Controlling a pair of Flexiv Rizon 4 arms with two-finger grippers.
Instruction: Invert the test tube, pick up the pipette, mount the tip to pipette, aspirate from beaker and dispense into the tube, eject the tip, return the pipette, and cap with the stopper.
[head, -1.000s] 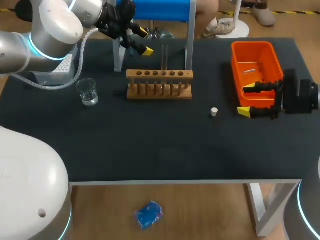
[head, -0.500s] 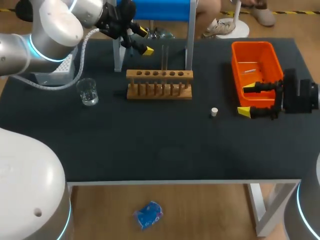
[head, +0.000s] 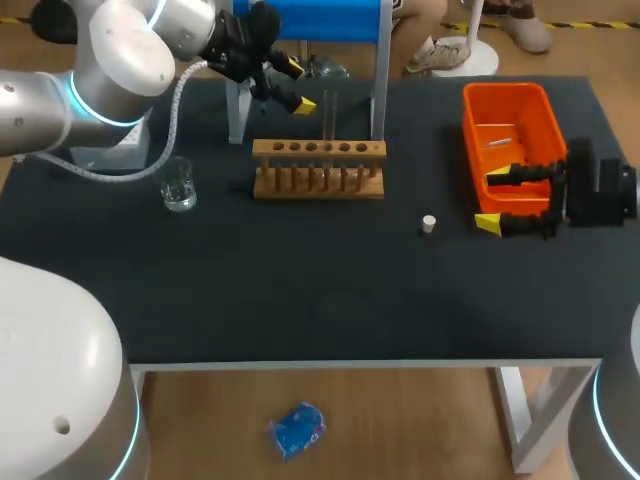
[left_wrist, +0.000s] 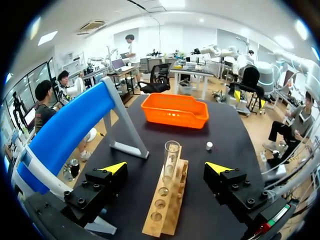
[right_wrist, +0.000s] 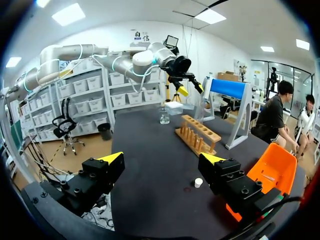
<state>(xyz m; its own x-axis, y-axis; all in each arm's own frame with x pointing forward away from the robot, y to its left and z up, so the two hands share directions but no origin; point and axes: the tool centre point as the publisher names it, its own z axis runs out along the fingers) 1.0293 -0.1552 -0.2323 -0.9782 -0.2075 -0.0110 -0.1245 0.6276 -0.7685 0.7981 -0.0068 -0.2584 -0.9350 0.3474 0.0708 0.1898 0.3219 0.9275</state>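
Note:
A clear test tube (head: 328, 115) stands upright in the wooden rack (head: 318, 168) at the back middle of the table. My left gripper (head: 296, 86) hangs open just left of the tube's top, apart from it. In the left wrist view the tube (left_wrist: 171, 159) rises from the rack (left_wrist: 163, 206) ahead of the open left gripper (left_wrist: 166, 168), between the lines of its fingers. A glass beaker (head: 178, 185) sits left of the rack. The white stopper (head: 428, 223) lies right of it. My right gripper (head: 492, 201) rests open by the orange bin (head: 541, 120).
A blue stand (head: 312, 20) on grey legs rises right behind the rack. In the right wrist view the stopper (right_wrist: 198, 183) lies ahead of the open right gripper (right_wrist: 161, 159), with the rack (right_wrist: 197, 135) and beaker (right_wrist: 164, 117) farther off.
My left gripper has shifted a little to the right, closer to the tube's top. The right arm has kept still.

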